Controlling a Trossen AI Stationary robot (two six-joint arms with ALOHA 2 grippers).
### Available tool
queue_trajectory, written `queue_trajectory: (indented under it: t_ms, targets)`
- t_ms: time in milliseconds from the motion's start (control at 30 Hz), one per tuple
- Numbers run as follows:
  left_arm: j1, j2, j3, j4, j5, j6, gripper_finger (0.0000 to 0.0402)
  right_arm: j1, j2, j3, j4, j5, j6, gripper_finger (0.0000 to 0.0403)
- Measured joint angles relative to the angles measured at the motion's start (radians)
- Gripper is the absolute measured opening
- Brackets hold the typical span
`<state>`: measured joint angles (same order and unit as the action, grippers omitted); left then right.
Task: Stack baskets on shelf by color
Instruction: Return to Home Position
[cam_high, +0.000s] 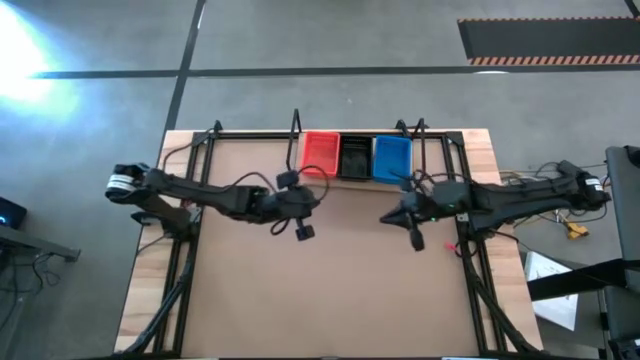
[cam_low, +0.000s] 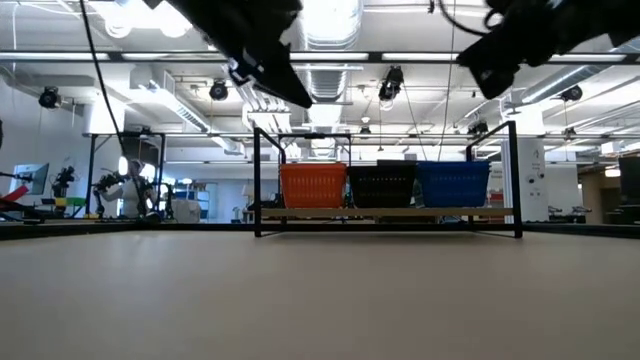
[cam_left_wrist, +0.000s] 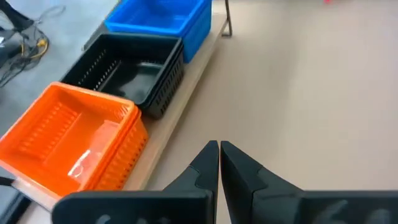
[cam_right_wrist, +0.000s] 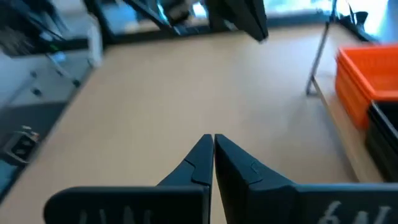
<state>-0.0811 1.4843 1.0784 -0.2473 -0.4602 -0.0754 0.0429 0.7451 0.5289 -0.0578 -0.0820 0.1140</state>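
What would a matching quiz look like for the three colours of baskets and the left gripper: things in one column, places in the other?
Things:
1. orange baskets
2. black baskets
3. blue baskets
4. left gripper

Places:
A. middle of the shelf
B. shut, above the table, in front of the shelf
C. shelf end on the right arm's side
D. shelf end on the left arm's side

Pairs: 1-D, 2-A, 3-C, 4-B.

The right gripper is also shut, over the table.
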Motion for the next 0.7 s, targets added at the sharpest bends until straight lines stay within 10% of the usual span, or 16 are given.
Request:
queue_trajectory:
  t_ms: [400,700]
  targets:
    - [-0.018,-0.246,-0.457,0.482,0.040,-0.105,0.0000,0.016,-0.434,-0.283,0.153,0.057,0.108,0.0009]
    - [-0.001,-0.518,-0.671,0.519,0.041,-0.128,0.0000,0.016,-0.613,-0.409,0.214,0.059,0.115,0.0009]
